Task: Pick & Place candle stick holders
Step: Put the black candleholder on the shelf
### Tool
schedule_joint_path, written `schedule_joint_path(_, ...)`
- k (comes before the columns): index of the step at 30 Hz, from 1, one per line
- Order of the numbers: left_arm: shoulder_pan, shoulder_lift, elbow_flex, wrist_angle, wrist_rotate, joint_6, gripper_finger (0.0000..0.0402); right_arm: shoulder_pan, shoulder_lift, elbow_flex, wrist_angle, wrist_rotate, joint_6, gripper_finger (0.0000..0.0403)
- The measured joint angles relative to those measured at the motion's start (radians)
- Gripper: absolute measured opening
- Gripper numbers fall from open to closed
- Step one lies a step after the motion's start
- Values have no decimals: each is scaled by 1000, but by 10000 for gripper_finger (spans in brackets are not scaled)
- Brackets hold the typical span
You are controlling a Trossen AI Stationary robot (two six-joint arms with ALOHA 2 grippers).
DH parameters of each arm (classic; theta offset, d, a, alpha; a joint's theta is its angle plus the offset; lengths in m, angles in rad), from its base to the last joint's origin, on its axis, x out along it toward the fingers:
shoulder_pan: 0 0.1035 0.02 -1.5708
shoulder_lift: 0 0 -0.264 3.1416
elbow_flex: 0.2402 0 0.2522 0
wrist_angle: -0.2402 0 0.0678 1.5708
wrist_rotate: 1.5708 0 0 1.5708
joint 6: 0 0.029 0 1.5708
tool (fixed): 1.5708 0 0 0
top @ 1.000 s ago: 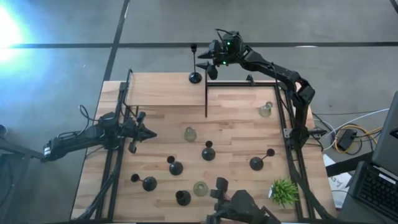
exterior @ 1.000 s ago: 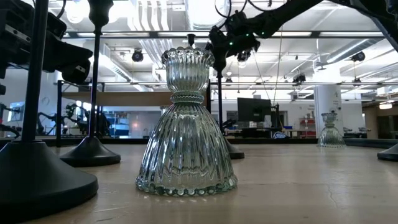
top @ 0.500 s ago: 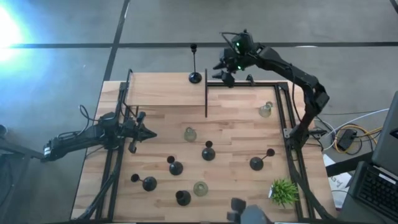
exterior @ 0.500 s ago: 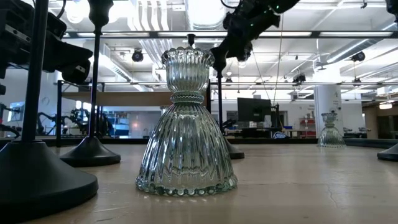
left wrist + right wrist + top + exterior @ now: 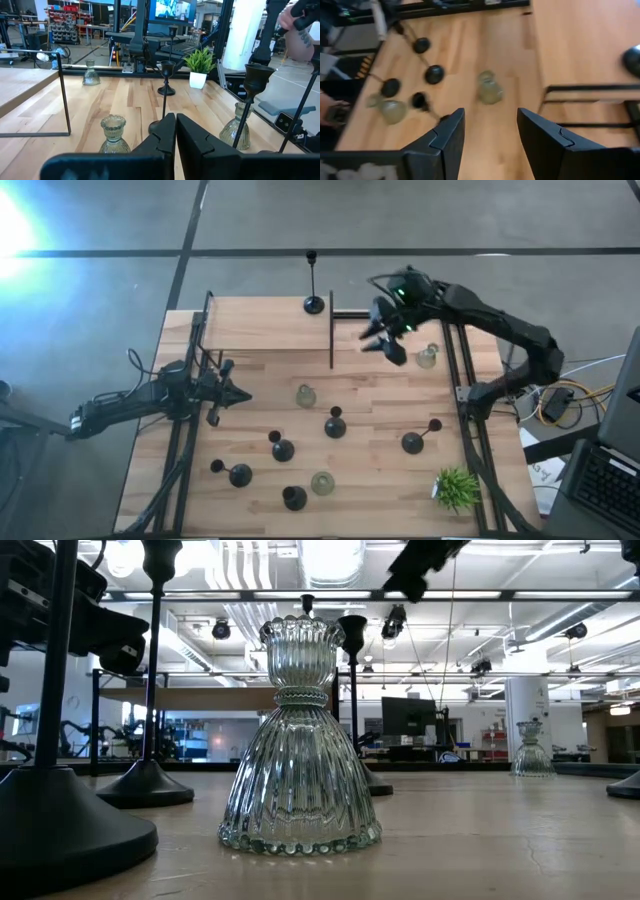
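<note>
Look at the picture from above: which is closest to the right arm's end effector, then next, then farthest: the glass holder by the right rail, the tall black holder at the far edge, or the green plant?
From the right end effector, open above the table:
1. Glass holder, just beside it by the right rail.
2. Tall black holder, at the far edge, toward the left.
3. Green plant, near right corner, farthest.

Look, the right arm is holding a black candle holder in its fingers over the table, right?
Not quite. The right gripper is over the table, but its fingers are open with nothing between them, as the right wrist view shows. The tall black candle holder stands alone at the table's far edge.
</note>
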Motion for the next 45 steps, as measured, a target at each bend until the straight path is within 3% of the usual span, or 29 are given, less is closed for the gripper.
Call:
schedule_joint_path(3, 0, 0, 0, 0, 0, 0, 17, 50, -106, -76, -2, 14, 65, 166)
schedule_joint_path(11, 0, 0, 0, 0, 0, 0, 18, 192, -402, -280, -29, 246, 293, 147)
schedule_joint_path(16, 0, 0, 0, 0, 0, 0, 17, 261, -567, -411, -66, 309, 449, 138)
schedule_joint_path(23, 0, 0, 0, 0, 0, 0, 17, 348, -732, -550, -138, 313, 581, 126)
schedule_joint_path(38, 0, 0, 0, 0, 0, 0, 18, 457, -893, -741, -288, 301, 684, 112)
schedule_joint_path(45, 0, 0, 0, 0, 0, 0, 16, 457, -982, -842, -268, 219, 724, 101)
